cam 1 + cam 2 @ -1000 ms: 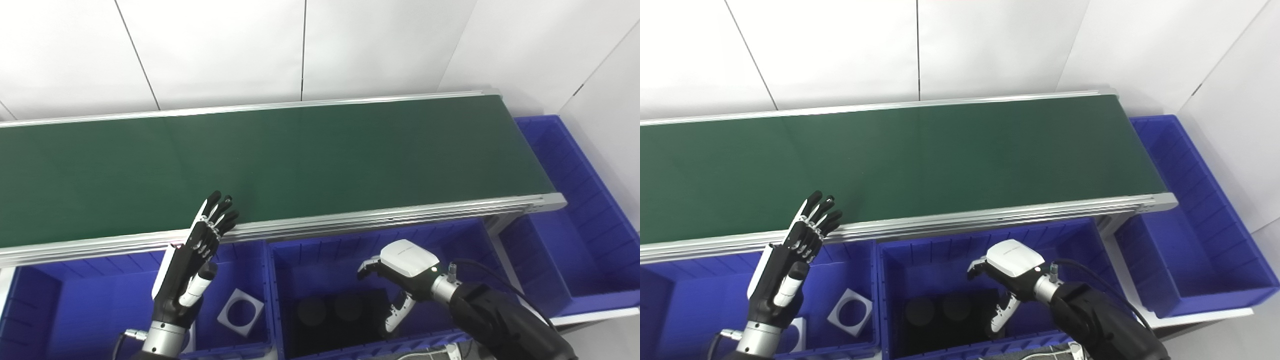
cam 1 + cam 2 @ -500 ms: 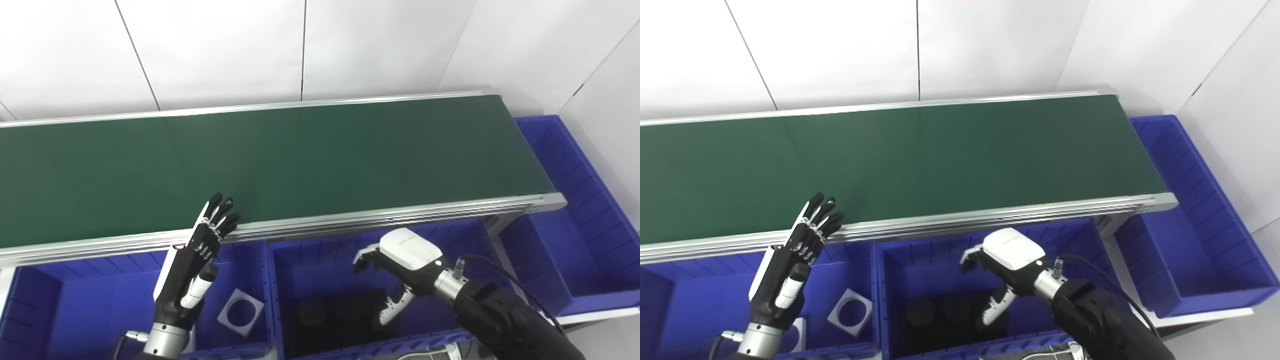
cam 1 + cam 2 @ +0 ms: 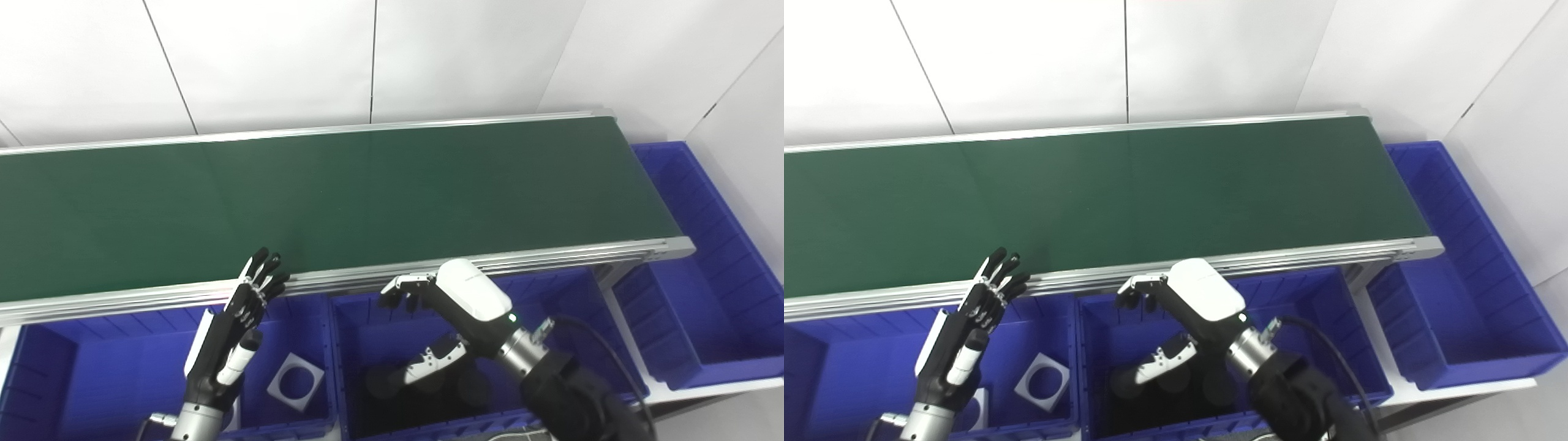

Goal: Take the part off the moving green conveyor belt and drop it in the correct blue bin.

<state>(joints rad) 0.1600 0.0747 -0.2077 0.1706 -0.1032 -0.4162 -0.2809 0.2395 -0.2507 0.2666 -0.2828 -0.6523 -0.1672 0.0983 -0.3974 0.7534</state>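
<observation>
no part shows on the green belt (image 3: 367, 184) yet, but judging by the black discs (image 3: 383, 387) in our middle bin (image 3: 343, 367) and the white square frame (image 3: 294, 381) in the left bin (image 3: 61, 373), we expect something light, stiff and smooth, best pinched across its edges. our left hand (image 3: 236, 334) and right hand (image 3: 453, 306) both hover over the bins with fingers spread, holding nothing. only the belt's metal rail (image 3: 343, 283) stands between us and the belt; a further bin (image 3: 704, 275) sits at the right end.

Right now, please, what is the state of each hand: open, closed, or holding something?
Left hand: open, fingers spread, holding nothing.
Right hand: open, fingers and thumb apart, holding nothing, above the middle bin.
</observation>
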